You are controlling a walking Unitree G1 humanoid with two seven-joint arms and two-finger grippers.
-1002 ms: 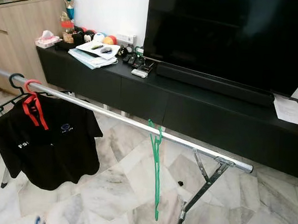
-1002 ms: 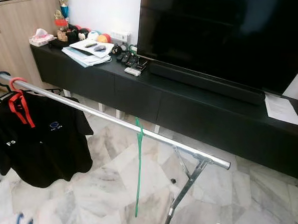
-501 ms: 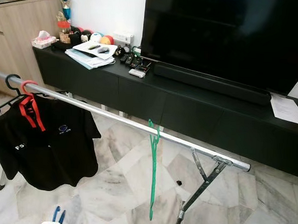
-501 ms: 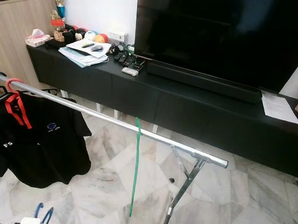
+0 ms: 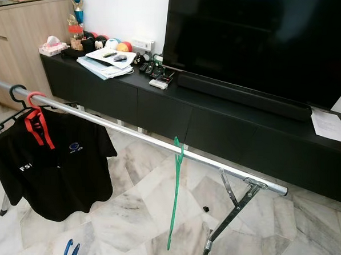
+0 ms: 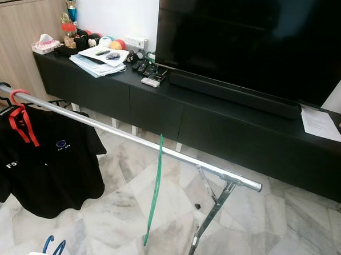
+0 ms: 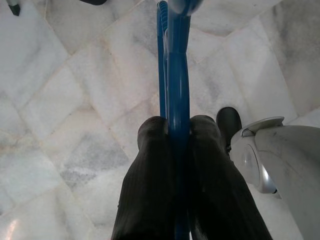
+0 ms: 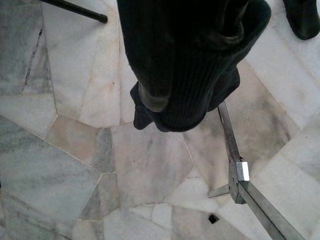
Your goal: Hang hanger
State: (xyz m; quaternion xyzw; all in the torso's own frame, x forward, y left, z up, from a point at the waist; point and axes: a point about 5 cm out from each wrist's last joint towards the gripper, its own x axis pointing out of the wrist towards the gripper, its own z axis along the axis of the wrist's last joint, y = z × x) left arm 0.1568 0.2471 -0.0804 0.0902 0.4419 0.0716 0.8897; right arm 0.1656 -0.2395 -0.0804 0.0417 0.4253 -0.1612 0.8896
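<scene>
The blue hanger [image 7: 172,100] sat pinched between the two black fingers [image 7: 145,190] of the left gripper [image 7: 172,150], its flat frame running straight out along the line of those fingers, down low over the marble floor [image 7: 60,100]. From where I stood, its curved blue tip [image 5: 71,249] just peeked up at the bottom of the head view, well below the silver rail [image 5: 130,133] and nearer the rail's shirt end than its free end. That gap was the thing the next move turned on, as I judged it: the rail lay above and ahead of the hanger, running slantwise away from the black shirt [image 5: 54,167] down to its open end [image 5: 281,192], so the left arm, plainly the nearer one, would need to lift and turn the hook across the rail's length. A green hanger [image 5: 174,190] already hung from the rail about midway, swinging thin and edge-on, and the bare stretch between it and the shirt looked like the likeliest spot. The right gripper [image 8: 190,107] hung idle near the rack's folding leg [image 8: 240,185], its fingers pressed together on nothing. Behind the rail stood the long black TV cabinet [image 5: 216,124].
</scene>
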